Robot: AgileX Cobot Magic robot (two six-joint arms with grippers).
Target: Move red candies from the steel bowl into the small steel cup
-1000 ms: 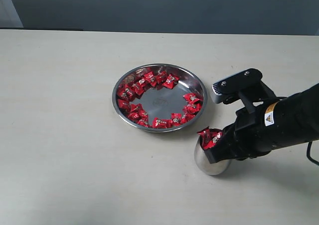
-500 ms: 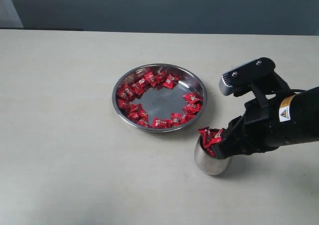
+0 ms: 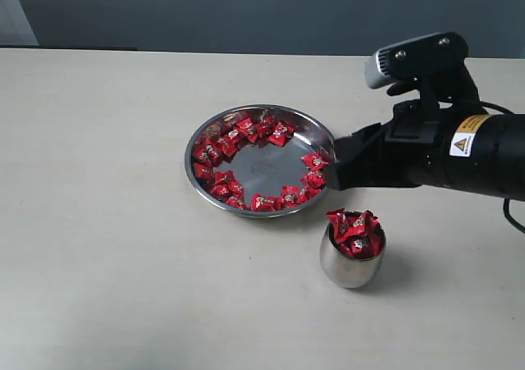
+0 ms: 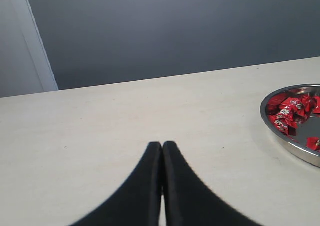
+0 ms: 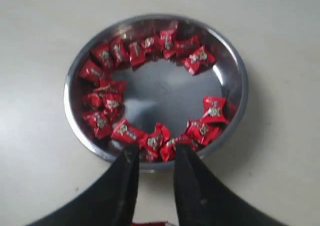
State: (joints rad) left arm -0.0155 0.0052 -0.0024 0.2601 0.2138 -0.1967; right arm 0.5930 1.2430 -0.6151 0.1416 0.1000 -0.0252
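The steel bowl (image 3: 267, 169) lies mid-table with several red candies (image 3: 246, 130) ringed round its bare middle. The small steel cup (image 3: 351, 263) stands in front and to the right of it, heaped with red candies (image 3: 354, 232). My right gripper (image 3: 335, 163) hovers at the bowl's right rim, above and behind the cup. In the right wrist view that gripper (image 5: 156, 151) is open with nothing between its fingers, over the bowl's (image 5: 240, 75) near rim and its candies (image 5: 127, 132). My left gripper (image 4: 162, 145) is shut and empty, with the bowl (image 4: 290, 148) off to one side.
Pale tabletop (image 3: 107, 222) lies all round the bowl and cup. A dark wall (image 3: 262, 9) stands behind the table's far edge.
My right gripper has lifted off the cup and swung back and up to the bowl's right rim. The candies it was over now sit in the cup.
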